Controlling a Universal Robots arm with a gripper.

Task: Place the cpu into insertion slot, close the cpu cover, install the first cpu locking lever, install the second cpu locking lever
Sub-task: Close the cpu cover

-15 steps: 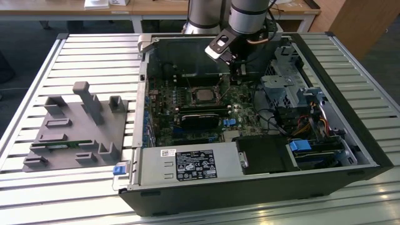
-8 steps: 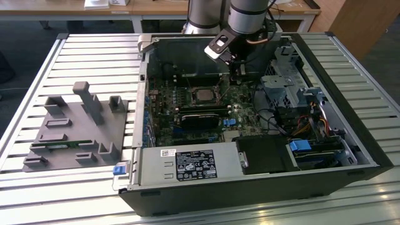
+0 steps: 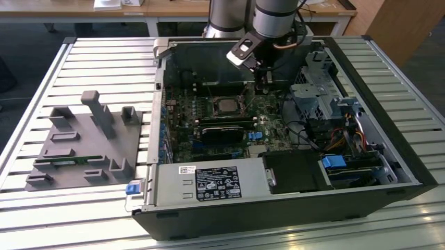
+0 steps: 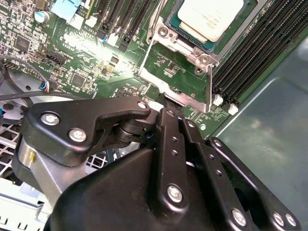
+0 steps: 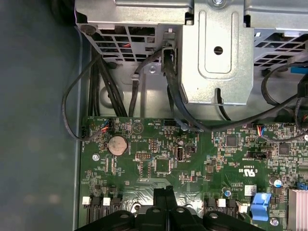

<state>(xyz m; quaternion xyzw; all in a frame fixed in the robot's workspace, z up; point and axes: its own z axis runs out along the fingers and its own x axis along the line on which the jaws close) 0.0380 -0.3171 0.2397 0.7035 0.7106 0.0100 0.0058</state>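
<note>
The cpu (image 4: 209, 17) is seated flat in the insertion slot (image 4: 166, 32), metal top turned upward, its edges lined up with the long memory slots (image 4: 255, 53). The cpu cover (image 4: 208, 82) is swung open off the slot (green board is seen through its window). The gripper (image 4: 166, 107) is held at the cover's free edge with fingers closed together; whether anything is pinched cannot be told. A white printed label (image 3: 217, 183) is carried on the power supply (image 3: 174, 179).

Your arm (image 3: 276, 18) stands near vertical, wrist turned downward. Your gripper (image 3: 261, 87) points straight down; in the first wrist view its fingers (image 5: 158, 197) are pressed together.
</note>
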